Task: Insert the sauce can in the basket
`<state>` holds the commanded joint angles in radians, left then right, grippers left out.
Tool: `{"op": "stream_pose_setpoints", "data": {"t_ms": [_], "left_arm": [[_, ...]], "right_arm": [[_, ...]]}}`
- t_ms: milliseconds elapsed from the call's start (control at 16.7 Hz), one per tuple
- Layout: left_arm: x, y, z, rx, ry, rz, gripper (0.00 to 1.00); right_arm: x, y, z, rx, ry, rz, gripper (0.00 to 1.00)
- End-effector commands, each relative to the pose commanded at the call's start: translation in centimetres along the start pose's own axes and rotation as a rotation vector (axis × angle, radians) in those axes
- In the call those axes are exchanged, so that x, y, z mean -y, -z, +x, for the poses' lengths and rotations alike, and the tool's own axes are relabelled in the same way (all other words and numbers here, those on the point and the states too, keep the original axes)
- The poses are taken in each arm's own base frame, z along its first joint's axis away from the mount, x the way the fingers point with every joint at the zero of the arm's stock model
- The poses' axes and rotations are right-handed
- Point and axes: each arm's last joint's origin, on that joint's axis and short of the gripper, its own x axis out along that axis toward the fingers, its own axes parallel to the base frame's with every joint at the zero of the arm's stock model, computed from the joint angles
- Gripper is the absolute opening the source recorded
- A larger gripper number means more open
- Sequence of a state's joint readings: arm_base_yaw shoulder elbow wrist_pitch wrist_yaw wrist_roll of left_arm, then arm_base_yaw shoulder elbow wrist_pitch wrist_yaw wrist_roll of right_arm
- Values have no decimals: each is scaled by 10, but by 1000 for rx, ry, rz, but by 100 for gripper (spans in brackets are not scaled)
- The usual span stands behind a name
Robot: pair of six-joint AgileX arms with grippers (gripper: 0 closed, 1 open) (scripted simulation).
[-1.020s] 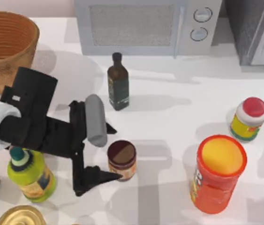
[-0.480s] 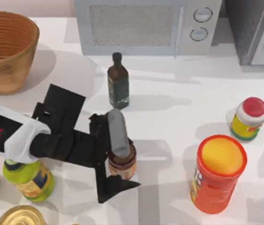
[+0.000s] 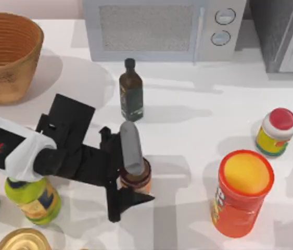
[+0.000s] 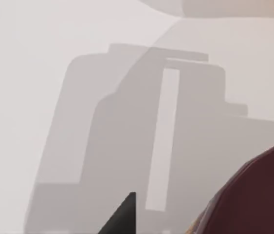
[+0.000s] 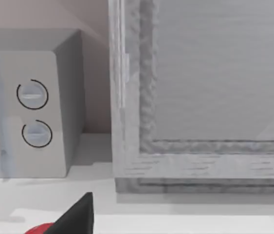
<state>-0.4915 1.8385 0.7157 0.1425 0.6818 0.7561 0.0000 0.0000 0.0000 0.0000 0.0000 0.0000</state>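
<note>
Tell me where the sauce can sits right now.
In the top view the sauce can stands on the table a little left of centre, near the front, between the fingers of the left hand, below the dark oil bottle and left of the orange canister.

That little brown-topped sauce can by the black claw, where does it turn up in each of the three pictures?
Top view: the sauce can stands below the middle, between the fingers of the left gripper.
Left wrist view: its maroon top fills the lower right corner.
Right wrist view: I cannot find it; the microwave is there.
Shared landmark: the microwave, at the top view's far edge too.
</note>
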Motion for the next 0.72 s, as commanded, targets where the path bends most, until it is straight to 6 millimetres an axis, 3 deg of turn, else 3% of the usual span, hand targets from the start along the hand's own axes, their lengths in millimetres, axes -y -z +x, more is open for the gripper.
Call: {"op": "stream_pose_setpoints", "data": {"t_ms": [420, 720], "left_arm": [[0, 0, 0, 0, 0, 0, 2], [0, 0, 0, 0, 0, 0, 0]], "right_arm": [[0, 0, 0, 0, 0, 0, 100], [0, 0, 0, 0, 0, 0, 100]]}}
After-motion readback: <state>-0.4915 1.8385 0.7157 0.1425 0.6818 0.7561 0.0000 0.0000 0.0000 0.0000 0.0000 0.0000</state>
